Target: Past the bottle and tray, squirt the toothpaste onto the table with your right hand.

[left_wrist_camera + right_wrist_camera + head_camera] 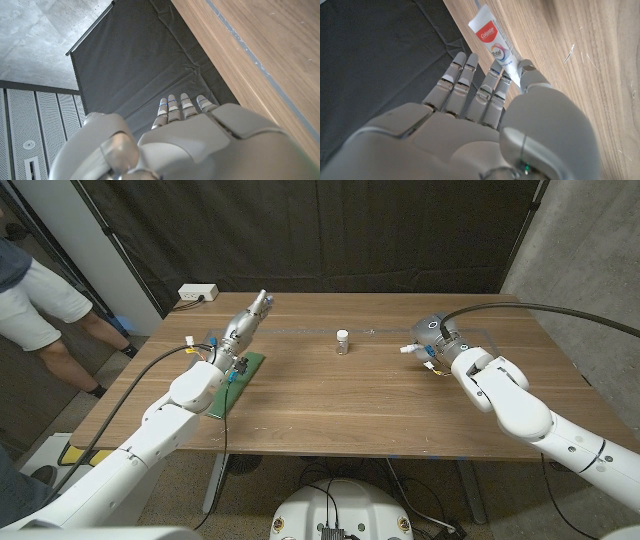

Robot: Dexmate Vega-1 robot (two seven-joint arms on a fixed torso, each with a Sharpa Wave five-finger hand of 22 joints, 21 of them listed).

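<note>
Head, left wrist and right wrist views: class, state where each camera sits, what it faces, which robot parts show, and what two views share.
Head view: on the robot's head, looking down at the table, both arms, bottle, tray.
Left wrist view: behind the left hand, facing a dark curtain.
Right wrist view: behind the right hand, facing the toothpaste.
Shared: every view shows the table.

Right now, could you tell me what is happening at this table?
The robot's right hand holds the toothpaste tube above the wooden table. The left hand hovers open above the green tray. A small bottle stands upright mid-table. No paste is visible on the table.
</note>
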